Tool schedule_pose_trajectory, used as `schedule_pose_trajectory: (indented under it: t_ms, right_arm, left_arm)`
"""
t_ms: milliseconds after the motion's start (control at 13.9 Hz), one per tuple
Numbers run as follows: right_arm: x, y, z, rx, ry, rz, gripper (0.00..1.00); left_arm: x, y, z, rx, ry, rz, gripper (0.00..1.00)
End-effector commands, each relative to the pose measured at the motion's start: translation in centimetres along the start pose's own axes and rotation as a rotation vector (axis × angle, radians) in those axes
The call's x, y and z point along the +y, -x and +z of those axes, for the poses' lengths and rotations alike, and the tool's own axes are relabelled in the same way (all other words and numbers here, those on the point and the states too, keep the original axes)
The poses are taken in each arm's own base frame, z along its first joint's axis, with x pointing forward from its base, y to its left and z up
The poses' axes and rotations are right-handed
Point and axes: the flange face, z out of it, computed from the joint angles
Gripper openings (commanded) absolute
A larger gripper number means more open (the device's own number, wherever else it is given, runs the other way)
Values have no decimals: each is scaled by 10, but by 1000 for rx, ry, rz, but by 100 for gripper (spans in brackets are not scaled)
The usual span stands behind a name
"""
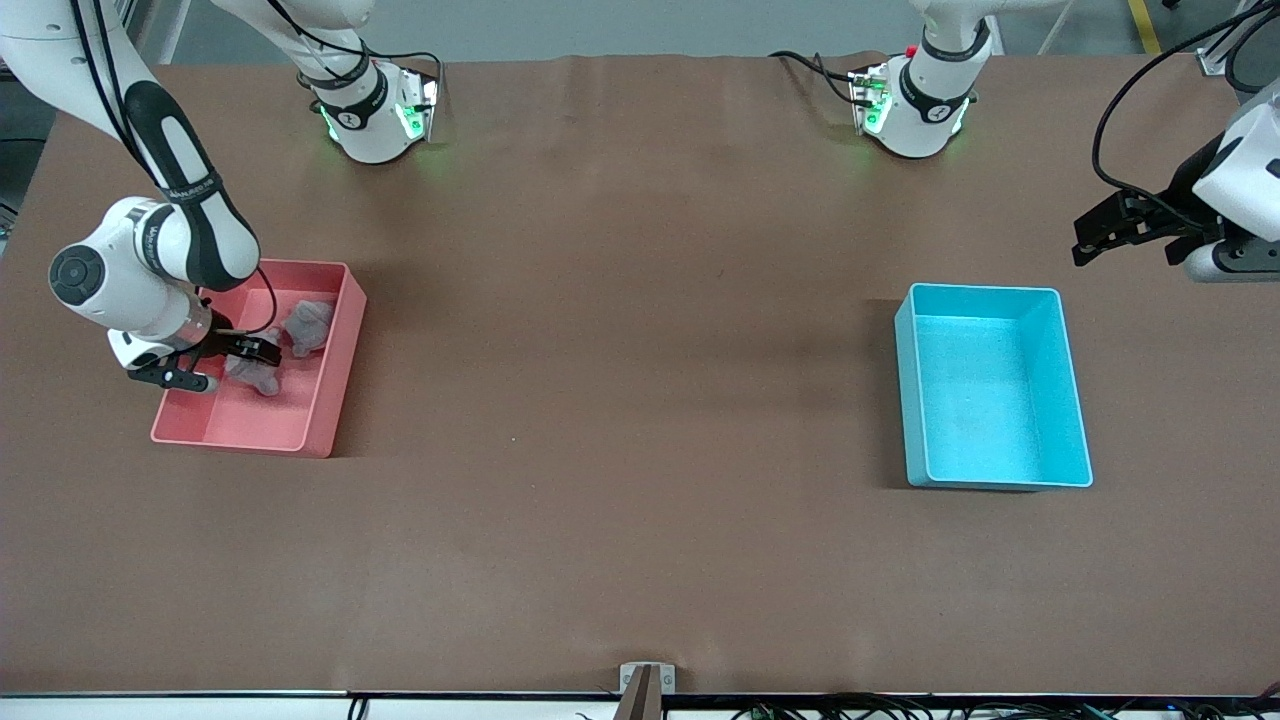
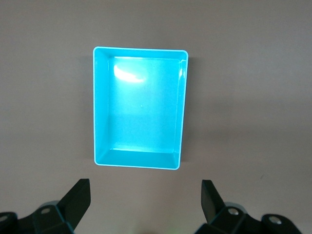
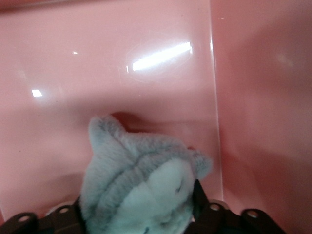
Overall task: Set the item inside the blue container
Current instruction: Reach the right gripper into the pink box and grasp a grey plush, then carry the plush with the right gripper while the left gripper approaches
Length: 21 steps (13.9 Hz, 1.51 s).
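i can't make out the right gripper's (image 1: 243, 352) fingertips; they're buried in grey fur down in the pink bin (image 1: 330, 385), so its hold on the grey plush toy (image 3: 141, 190) between its fingers isn't something i can confirm. a second grey plush (image 1: 307, 324) lies beside it in that bin. the blue container (image 1: 1070, 400), cyan with low walls and rounded corners, sits empty toward the left arm's end. the left gripper (image 2: 146, 197) waits over the table beside it, fingers spread wide.

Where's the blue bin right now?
The blue bin sits on the table at the left arm's end, empty; the open left gripper hangs just past its corner.
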Motion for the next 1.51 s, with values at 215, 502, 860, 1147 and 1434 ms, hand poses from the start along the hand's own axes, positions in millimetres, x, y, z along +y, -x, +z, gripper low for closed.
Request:
schedule_pose_trajectory:
  t_ms: [215,502,860,1147,1434]
  right_arm:
    - [-2,-10,-16,-25,-5,3,4]
    - [-17,-60,-112,-115,-5,7,4]
    - [-119,-75,-193,-122,28,133,3]
    - [-265,-44,-211,-95,-6,309,2]
    - [-406,-7,-194,-11,-74,485,2]
  left_arm:
    - [-8,2,-4,13,7,3,100]
    - [-7,3,-3,9,8,3,100]
    - [-8,1,0,4,9,4,100]
    - [-8,1,13,-22,7,4,100]
    - [-2,-12,39,-60,12,15,100]
